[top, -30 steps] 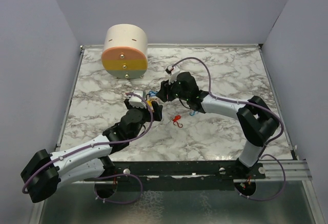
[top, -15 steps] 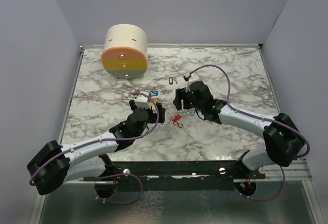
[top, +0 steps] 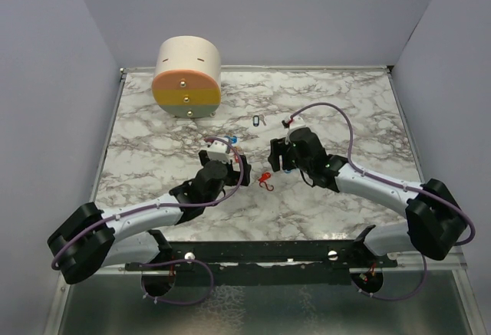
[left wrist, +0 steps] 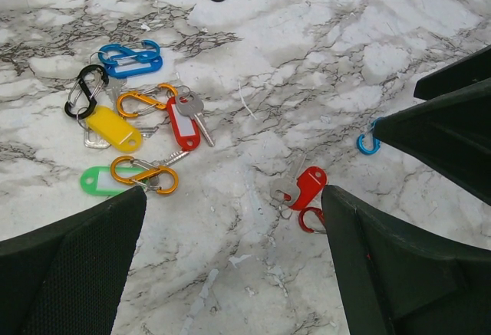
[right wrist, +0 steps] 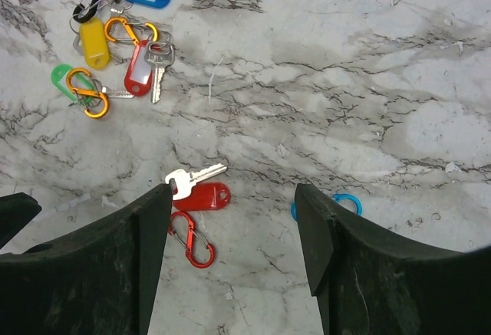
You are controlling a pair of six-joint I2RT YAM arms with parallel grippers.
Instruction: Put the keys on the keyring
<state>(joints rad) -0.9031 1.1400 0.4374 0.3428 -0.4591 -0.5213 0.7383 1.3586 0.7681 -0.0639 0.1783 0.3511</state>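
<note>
A marble table is seen from above, with a cream-and-orange cylinder standing at its far left corner. The left arm and the right arm are stretched toward the middle of the table. The left gripper is held with its jaws wide apart, and the right gripper is likewise spread. The keys are gathered mostly in a loose cluster of coloured tags and clips on the marble, just beside the left gripper. A red tag with a silver key and a red clip is found on the table between the two grippers. A black tag is set apart, farther back. A small blue clip is partly hidden under the right gripper.
</note>
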